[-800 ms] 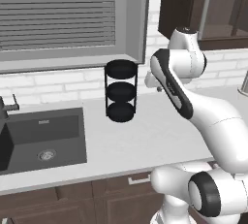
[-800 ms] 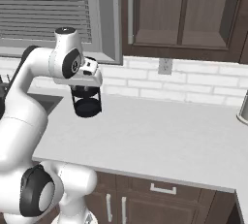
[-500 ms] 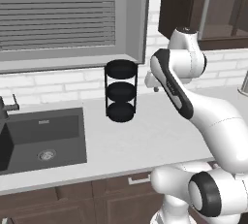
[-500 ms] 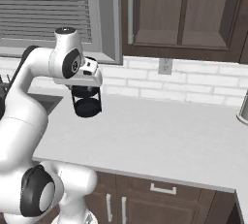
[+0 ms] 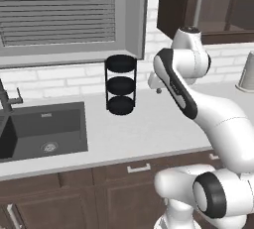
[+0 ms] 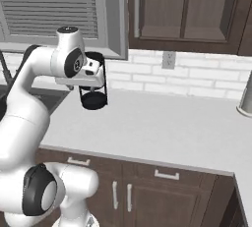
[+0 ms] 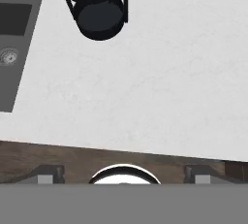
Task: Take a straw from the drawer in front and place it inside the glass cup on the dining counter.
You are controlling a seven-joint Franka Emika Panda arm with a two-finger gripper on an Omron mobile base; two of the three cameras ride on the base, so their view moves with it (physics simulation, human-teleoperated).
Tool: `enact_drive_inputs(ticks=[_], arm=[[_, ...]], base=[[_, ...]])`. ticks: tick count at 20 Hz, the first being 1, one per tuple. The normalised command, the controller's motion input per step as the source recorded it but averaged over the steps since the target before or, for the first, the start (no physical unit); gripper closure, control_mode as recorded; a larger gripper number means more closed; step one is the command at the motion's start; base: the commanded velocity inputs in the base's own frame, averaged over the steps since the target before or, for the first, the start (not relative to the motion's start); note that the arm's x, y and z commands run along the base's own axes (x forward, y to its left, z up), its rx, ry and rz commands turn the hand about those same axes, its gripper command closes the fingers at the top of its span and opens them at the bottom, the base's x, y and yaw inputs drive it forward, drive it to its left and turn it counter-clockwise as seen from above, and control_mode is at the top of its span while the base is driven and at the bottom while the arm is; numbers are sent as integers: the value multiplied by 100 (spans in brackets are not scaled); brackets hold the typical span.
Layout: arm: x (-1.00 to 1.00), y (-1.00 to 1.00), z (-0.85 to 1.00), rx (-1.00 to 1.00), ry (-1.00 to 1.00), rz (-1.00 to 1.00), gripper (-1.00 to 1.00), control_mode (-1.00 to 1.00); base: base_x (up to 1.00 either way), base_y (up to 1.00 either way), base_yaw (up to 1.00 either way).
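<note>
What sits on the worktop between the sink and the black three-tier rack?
Nothing: in the left base view the white worktop is bare between the dark sink and the black three-tier rack. The hand view shows the same.

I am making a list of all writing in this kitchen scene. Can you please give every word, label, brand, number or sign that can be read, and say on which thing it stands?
No text can be read in these pictures.
The black three-tier rack, the sink, the white worktop, the wall socket and the drawer fronts all look plain and unmarked.
</note>
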Motion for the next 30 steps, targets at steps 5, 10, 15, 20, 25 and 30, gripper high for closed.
enact_drive_inputs(ticks=[5, 10, 15, 20, 25, 30], arm=[[0, 0, 0, 0, 0, 0, -100, 100], [0, 0, 0, 0, 0, 0, -100, 100], [0, 0, 0, 0, 0, 0, -100, 100], [0, 0, 0, 0, 0, 0, -100, 100], [0, 0, 0, 0, 0, 0, -100, 100], [0, 0, 0, 0, 0, 0, -100, 100]], base=[[-93, 0, 0], [-1, 0, 0], [0, 52, -9], [0, 100, -39], [0, 90, -47], [0, 73, -61]])
